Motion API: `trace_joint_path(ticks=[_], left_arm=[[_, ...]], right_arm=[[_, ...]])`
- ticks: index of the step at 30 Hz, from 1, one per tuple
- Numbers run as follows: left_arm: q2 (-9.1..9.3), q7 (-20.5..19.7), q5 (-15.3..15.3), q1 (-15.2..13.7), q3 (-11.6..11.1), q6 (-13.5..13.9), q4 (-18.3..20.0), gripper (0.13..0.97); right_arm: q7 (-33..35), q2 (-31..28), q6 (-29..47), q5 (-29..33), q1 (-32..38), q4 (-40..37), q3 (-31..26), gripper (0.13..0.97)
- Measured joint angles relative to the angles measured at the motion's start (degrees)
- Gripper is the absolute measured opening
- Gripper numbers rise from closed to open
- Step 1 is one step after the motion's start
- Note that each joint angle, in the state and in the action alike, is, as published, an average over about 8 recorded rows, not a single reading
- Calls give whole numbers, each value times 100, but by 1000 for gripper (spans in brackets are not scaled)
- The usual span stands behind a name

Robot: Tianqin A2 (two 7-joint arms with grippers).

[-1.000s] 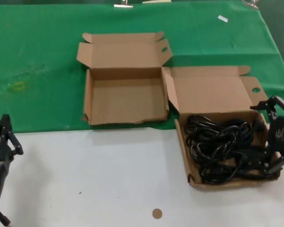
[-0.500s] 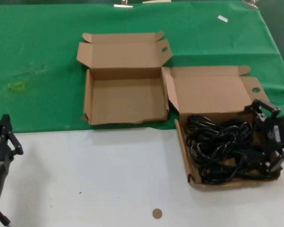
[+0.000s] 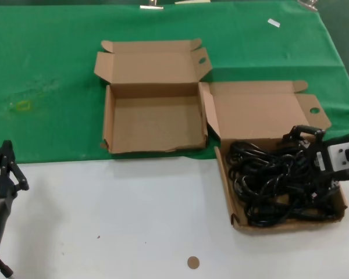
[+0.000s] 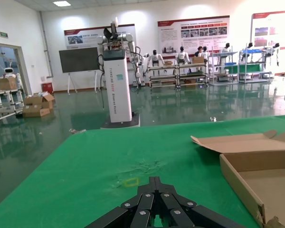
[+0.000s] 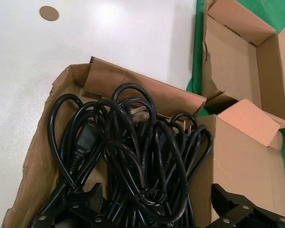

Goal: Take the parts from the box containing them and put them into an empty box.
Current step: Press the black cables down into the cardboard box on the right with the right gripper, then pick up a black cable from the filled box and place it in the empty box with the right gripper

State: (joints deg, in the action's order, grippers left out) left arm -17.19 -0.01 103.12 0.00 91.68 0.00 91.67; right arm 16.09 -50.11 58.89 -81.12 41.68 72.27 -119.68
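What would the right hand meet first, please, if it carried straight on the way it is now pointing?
Most likely the black power cables: the right hand sits open over the box that holds them, fingers either side of the pile. How much gap remains is hard to judge.

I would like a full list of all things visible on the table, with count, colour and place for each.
Coiled power cables: several bundles, black, inside the right cardboard box.
Cardboard box with cables: one, brown, lid open, on the white surface at right.
Empty cardboard box: one, brown, lid open, on the green cloth, centre.
Green cloth: one, covers the far half of the table.
Round disc: one, brown, on the white surface near the front.
Right gripper: black, open, down among the cables.
Left gripper: black, shut, parked at the left edge.
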Motion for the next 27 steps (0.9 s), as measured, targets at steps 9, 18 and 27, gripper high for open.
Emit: trace_joint_path(ticks=[9,18,27], left_arm=[[0,0,0,0,0,0,0,144],[0,0,0,0,0,0,0,144],[0,0,0,0,0,0,0,144]], right_arm=[[-41,176,142,222,112,-148,-17,747],[-154,219,288,393,150,-177,-25,544],[-292,196,399,454,128,-56,26,360]])
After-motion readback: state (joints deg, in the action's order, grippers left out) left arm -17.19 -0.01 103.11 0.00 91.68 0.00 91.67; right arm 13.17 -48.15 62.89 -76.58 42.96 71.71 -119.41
